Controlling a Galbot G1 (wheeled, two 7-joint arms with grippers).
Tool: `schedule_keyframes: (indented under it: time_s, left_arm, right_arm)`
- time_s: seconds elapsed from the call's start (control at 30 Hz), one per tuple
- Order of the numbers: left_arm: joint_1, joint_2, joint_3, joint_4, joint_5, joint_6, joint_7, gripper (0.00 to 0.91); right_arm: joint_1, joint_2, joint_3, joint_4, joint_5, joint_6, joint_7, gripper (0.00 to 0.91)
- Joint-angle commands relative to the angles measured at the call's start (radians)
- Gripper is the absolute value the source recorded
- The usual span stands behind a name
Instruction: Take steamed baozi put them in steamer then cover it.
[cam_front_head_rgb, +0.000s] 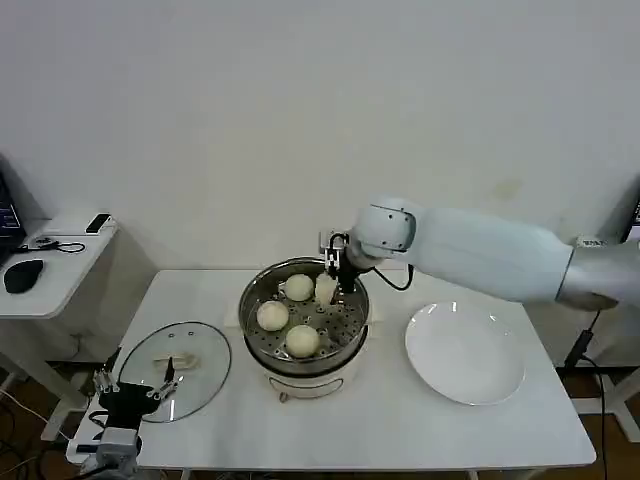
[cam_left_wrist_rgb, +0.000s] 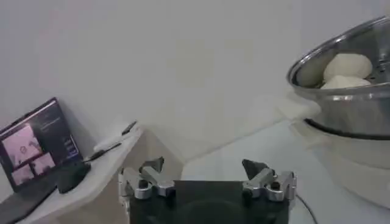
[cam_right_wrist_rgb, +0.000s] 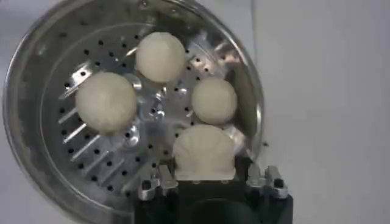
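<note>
The right pincer (cam_front_head_rgb: 328, 289) hangs over the steamer (cam_front_head_rgb: 255, 300) at the centre of the head view, pinching the fourth of the steamed baozi (cam_right_wrist_rgb: 203, 152) between its fingers. Three buns already sit on the perforated tray, the plate (cam_front_head_rgb: 465, 354) at right lies bare, and the cover (cam_front_head_rgb: 176, 366) rests on the table (cam_front_head_rgb: 400, 420) at lower left.

To finish this step well, the bun should go down onto the free patch of tray at the rim side, clear of its neighbours, before the fingers spread; then the arm should lift straight up so nothing is dragged.

The right wrist view shows what the head view hides: the held bun is squeezed somewhat out of round, and it seems to be close above the tray, though its height is hard to judge.

The left wrist view shows the left pincer (cam_left_wrist_rgb: 207, 176) spread and idle, well away from the steamer, with two buns peeking over the rim.
</note>
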Motion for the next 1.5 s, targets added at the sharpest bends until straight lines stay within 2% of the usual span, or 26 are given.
schedule_keyframes:
  time_s: [0.03,0.5,0.57,0.77,1.0,1.27,1.43,1.5]
  left_arm:
    - [0.003,-0.001,-0.006,-0.004,0.000,0.000,0.000,0.907]
    - [-0.012,0.004,-0.002,0.004,0.000,0.002,0.002,0.907]
    - [-0.013,0.005,-0.001,0.005,0.001,0.003,0.006,0.907]
    - [-0.014,0.005,0.002,0.007,0.001,0.004,0.007,0.907]
    - [-0.010,0.004,0.000,0.007,0.000,0.004,0.007,0.907]
    - [-0.007,-0.004,0.006,0.002,0.005,0.004,0.007,0.907]
    - [-0.005,-0.008,0.010,0.000,0.010,0.003,0.007,0.907]
    - [-0.005,-0.009,0.011,0.002,0.010,0.003,0.006,0.907]
  right_arm:
    - [-0.037,0.030,-0.015,-0.016,0.013,-0.024,0.021,0.655]
    - [-0.082,0.021,0.002,-0.037,-0.008,-0.022,0.029,0.655]
    - [-0.084,0.021,0.004,-0.034,-0.024,-0.018,0.020,0.907]
    - [-0.091,0.010,0.032,-0.016,-0.024,-0.014,0.034,0.907]
    - [-0.091,-0.064,0.096,0.098,0.009,-0.016,0.113,0.907]
    - [-0.128,-0.164,0.202,0.205,-0.020,-0.011,0.158,0.907]
    - [-0.203,-0.246,0.308,0.292,-0.047,0.014,0.261,0.907]
    - [-0.262,-0.281,0.363,0.323,-0.051,0.049,0.350,0.907]
